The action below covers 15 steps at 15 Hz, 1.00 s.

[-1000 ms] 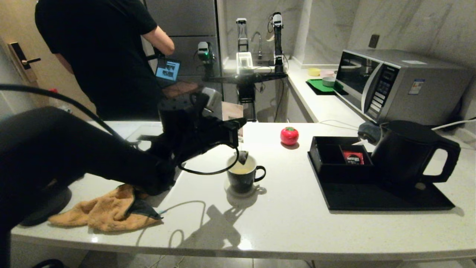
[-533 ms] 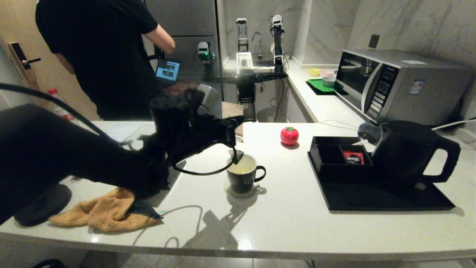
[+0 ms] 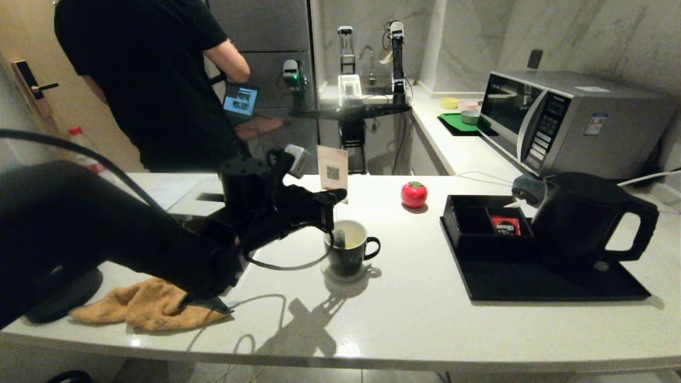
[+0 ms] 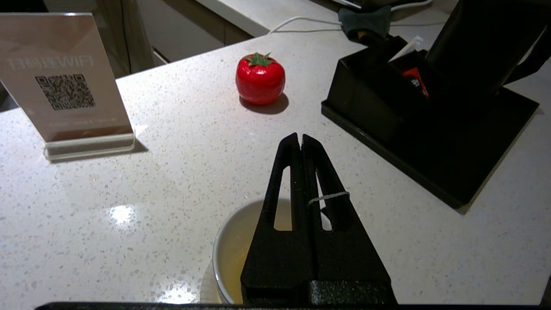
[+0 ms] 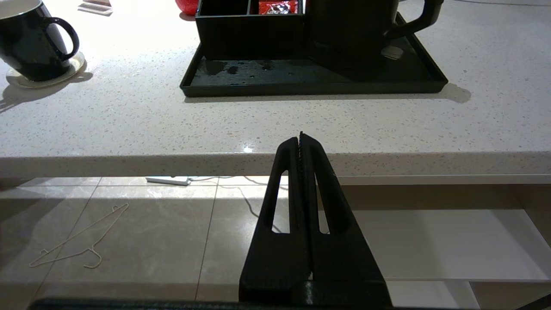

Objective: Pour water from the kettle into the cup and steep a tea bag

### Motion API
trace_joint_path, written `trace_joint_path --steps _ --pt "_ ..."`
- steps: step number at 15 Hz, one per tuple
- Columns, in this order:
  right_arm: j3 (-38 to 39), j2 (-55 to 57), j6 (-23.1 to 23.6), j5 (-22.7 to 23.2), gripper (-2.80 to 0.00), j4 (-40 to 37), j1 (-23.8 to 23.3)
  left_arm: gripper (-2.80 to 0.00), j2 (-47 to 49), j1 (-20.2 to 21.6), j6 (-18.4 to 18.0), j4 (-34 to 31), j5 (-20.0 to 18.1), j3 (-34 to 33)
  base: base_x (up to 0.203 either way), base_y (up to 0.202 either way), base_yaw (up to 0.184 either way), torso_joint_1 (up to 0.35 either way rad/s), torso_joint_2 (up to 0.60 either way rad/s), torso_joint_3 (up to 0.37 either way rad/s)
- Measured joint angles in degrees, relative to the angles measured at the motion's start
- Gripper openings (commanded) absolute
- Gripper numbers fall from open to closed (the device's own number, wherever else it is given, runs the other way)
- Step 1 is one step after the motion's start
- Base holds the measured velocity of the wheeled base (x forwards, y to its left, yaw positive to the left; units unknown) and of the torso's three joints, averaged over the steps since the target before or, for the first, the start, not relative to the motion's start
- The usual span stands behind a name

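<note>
A: Left gripper (image 3: 336, 198) state?
B: Fingers pressed together over the cup, pinching the tea bag's string (image 4: 328, 197). Right gripper (image 5: 300, 137) also closed, parked below the counter edge.
A: Big to small?
B: Kettle (image 3: 582, 218) on the black tray (image 3: 532, 282), cup (image 3: 348, 249) left of the tray, tea bag (image 3: 339, 238) hanging inside the cup at its rim, pale water (image 3: 354, 243) beneath.
</note>
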<state>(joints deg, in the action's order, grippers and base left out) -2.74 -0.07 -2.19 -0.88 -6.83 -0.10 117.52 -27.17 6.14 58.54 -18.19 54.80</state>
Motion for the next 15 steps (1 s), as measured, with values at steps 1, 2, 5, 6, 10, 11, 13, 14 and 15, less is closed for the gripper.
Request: trace_joint_path --steps 1,2,5,6,10,11,13,14,15 --pt "0.0 0.0 0.0 0.0 -2.80 0.0 0.0 -2.80 0.2 0.0 0.0 0.0 0.1 -0.1 0.000 0.000 0.000 0.000 0.00 0.000" --pt "0.0 0.0 0.0 0.0 -2.80 0.0 0.0 -2.80 0.5 -0.1 0.0 0.0 0.1 -0.4 0.000 0.000 0.000 0.000 0.00 0.000" --pt "0.0 0.0 0.0 0.0 -2.80 0.0 0.0 -2.80 1.6 -0.4 0.0 0.1 0.2 -1.1 0.000 0.000 0.000 0.000 0.00 0.000" --pt "0.0 0.0 0.0 0.0 -2.80 0.0 0.0 -2.80 2.1 -0.4 0.0 0.1 0.3 -1.3 0.000 0.000 0.000 0.000 0.00 0.000" --pt "0.0 0.0 0.0 0.0 -2.80 0.0 0.0 -2.80 3.8 -0.4 0.0 3.0 0.2 -3.5 0.000 0.000 0.000 0.000 0.00 0.000" --pt "0.0 0.0 0.0 0.0 -2.80 0.0 0.0 -2.80 4.3 -0.5 0.0 3.3 0.2 -3.8 0.000 0.000 0.000 0.000 0.00 0.000" --pt "0.0 0.0 0.0 0.0 -2.80 0.0 0.0 -2.80 4.9 -0.9 1.1 4.2 0.1 -4.1 0.000 0.000 0.000 0.000 0.00 0.000" --pt "0.0 0.0 0.0 0.0 -2.80 0.0 0.0 -2.80 5.0 -0.9 1.7 5.2 0.0 -4.0 0.000 0.000 0.000 0.000 0.00 0.000" --pt "0.0 0.0 0.0 0.0 -2.80 0.0 0.0 -2.80 5.1 -0.9 1.9 6.5 0.1 -3.6 0.000 0.000 0.000 0.000 0.00 0.000"
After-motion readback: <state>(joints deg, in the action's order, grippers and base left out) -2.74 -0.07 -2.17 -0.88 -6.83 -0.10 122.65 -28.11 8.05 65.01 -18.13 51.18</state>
